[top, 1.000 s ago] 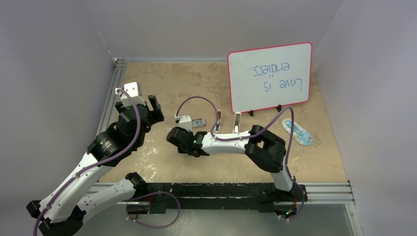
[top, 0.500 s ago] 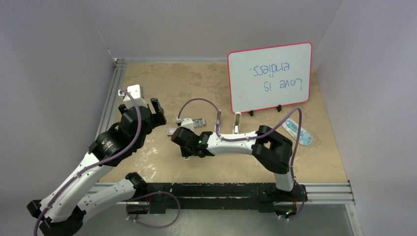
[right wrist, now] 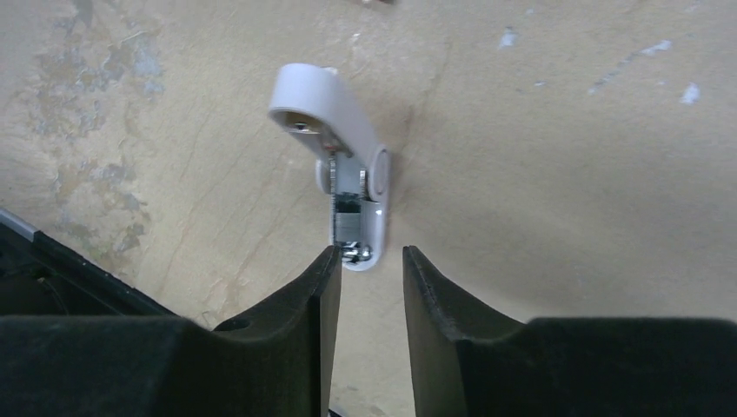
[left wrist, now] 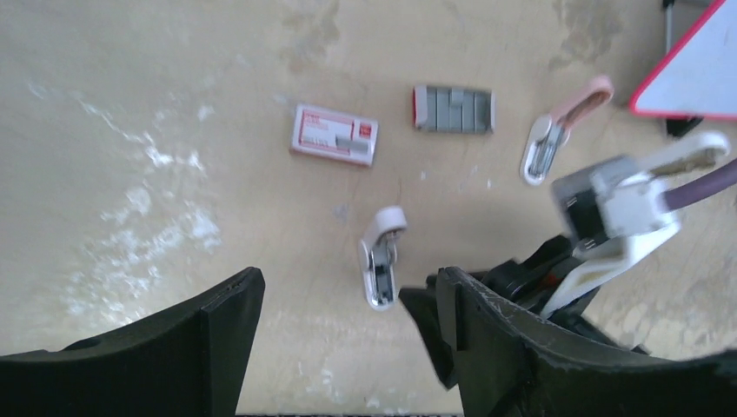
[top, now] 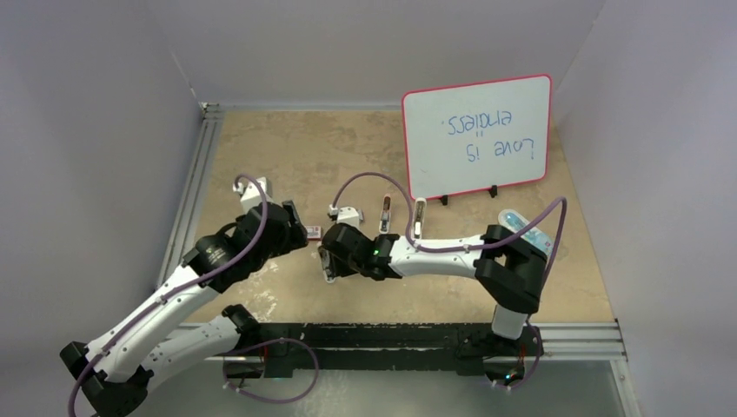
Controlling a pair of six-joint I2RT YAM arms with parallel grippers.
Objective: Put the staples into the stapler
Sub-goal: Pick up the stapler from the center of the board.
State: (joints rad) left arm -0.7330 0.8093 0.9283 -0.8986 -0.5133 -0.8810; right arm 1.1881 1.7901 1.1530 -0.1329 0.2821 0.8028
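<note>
Right fingers (right wrist: 317,300) slack astride white stapler (right wrist: 343,165), lying hinged open on bench (left wrist: 130,87) for loading; left fingers (left wrist: 217,334) spread empty, facing staples (left wrist: 454,109), seemingly readied for pickup

Staples (left wrist: 452,109): grey strips in tray, lying flat, well ahead of L gripper (left wrist: 348,282). Stapler (right wrist: 335,117): white, hinged open, near end at R gripper (right wrist: 369,256) tips.

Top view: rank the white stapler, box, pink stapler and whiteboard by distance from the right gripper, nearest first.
1. White stapler, at the right gripper's fingertips.
2. Box, just back-left.
3. Pink stapler, back-right.
4. Whiteboard, far back-right.
</note>
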